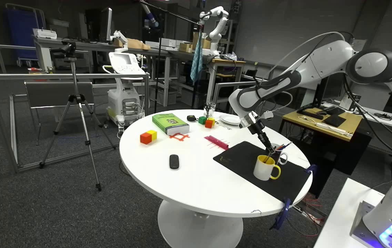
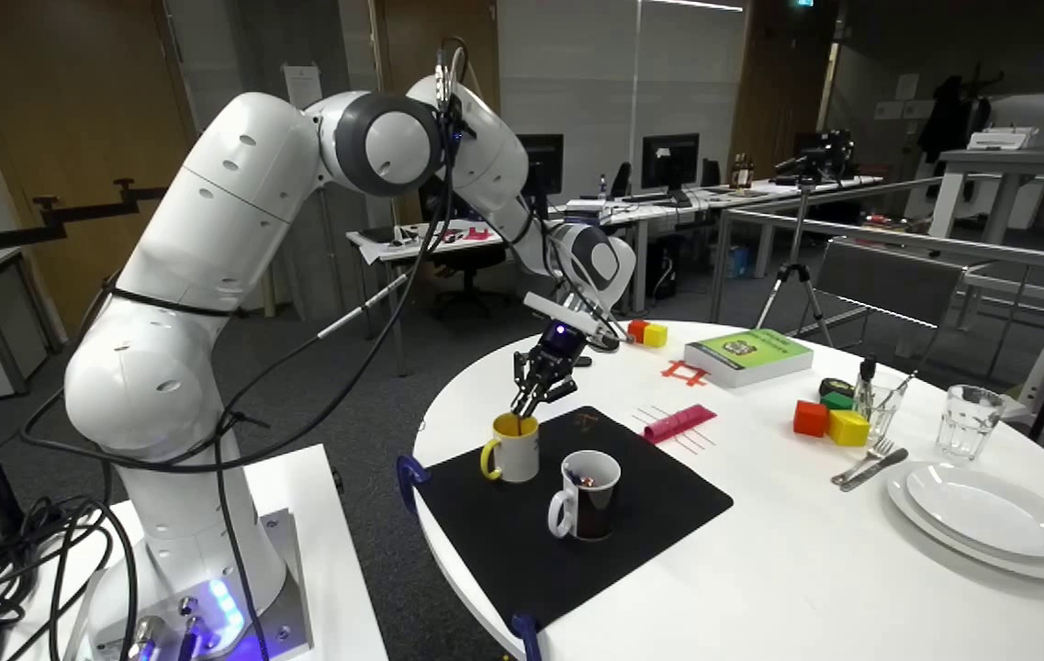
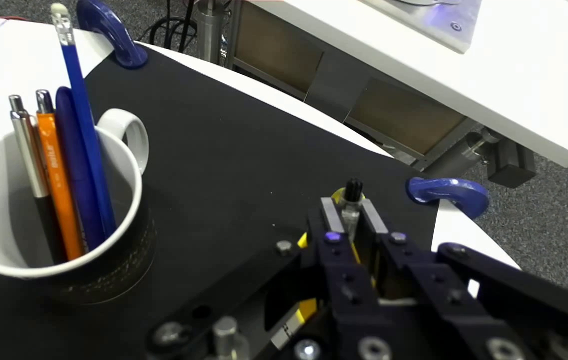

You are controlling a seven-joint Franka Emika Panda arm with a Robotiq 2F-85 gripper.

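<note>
Gripper [image 3: 352, 214], above the black mat [image 3: 234, 130], mostly blocks the wrist view of the yellow-lined mug [image 1: 262, 170] near a dark mug [image 2: 597, 514]. The jaws pinch a black-ended pen [image 3: 352, 197] over that yellow lining, distinct only in that view.

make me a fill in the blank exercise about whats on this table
The slim item between the fingers shows a ____ tip.
The mug below them has a ____ handle.
The other mug, holding pens, has a ____ handle.
The mat has ____ blue clamps at its edge.
Missing words: black, yellow, white, two.
</note>
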